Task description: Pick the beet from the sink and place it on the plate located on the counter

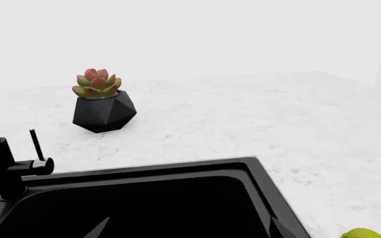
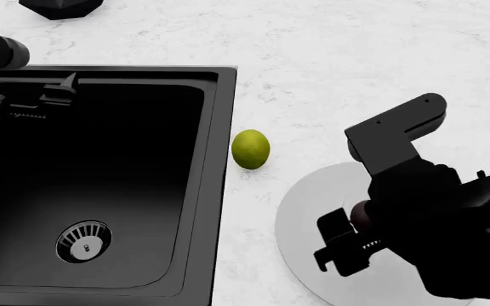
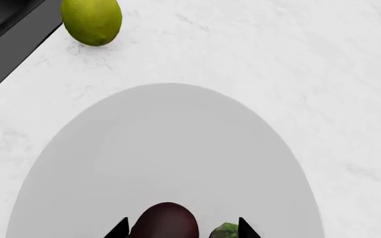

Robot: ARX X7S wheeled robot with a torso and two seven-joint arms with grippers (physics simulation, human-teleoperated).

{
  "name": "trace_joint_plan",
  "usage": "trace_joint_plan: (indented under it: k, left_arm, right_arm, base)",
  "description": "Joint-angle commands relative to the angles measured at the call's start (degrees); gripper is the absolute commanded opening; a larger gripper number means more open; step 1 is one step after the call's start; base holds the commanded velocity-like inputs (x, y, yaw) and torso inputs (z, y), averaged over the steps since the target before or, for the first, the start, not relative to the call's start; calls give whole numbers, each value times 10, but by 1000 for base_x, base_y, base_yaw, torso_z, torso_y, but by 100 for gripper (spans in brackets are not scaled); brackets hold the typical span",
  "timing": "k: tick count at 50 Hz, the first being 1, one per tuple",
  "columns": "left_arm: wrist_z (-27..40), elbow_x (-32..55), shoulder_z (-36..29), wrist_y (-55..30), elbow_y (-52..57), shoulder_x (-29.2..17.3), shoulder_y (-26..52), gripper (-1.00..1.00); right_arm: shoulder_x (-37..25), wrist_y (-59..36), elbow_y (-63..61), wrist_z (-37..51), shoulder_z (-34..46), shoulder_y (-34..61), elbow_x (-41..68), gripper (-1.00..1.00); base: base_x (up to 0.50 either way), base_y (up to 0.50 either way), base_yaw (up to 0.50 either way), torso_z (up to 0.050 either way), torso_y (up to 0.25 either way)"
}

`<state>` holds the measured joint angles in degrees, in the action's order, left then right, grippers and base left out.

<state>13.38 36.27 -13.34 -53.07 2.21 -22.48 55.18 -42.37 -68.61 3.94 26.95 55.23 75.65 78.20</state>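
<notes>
lime [image 2: 250, 149] just right of basin edge; succulent in black faceted pot [image 1: 103, 105] behind black faucet [image 1: 2, 161], probably freestanding.

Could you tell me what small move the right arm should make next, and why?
Probably lower a little and open the right gripper: it holds the beet between its fingertips over the plate, well clear of the lime and the sink.

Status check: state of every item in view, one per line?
beet: between right gripper fingertips, over the plate
plate: flat on the counter, a small green item on it
lime: on counter between sink and plate
sink: basin empty
succulent pot: upright
left gripper: over the sink
</notes>
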Motion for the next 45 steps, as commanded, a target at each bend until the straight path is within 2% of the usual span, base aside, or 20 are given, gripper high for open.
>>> trace_joint_plan:
  k: [1, 39, 40, 45]
  left_arm:
    - [0, 0, -1, 2, -2, -4, 0, 100]
    - [1, 0, -6, 10, -8, -6, -6, 100]
    - [1, 1, -5, 9, -8, -6, -5, 100]
    - [2, 2, -5, 9, -7, -7, -4, 100]
  right_arm:
    - [7, 18, 13, -26, 12, -12, -29, -100]
    - [18, 42, 37, -49, 29, -27, -53, -100]
    - [18, 43, 37, -50, 29, -27, -53, 100]
    - [16, 40, 34, -46, 27, -25, -48, 100]
  base:
    - [0, 0, 0, 0, 0]
    - [0, 0, 0, 0, 0]
    - [0, 0, 0, 0, 0]
    - [0, 0, 0, 0, 0]
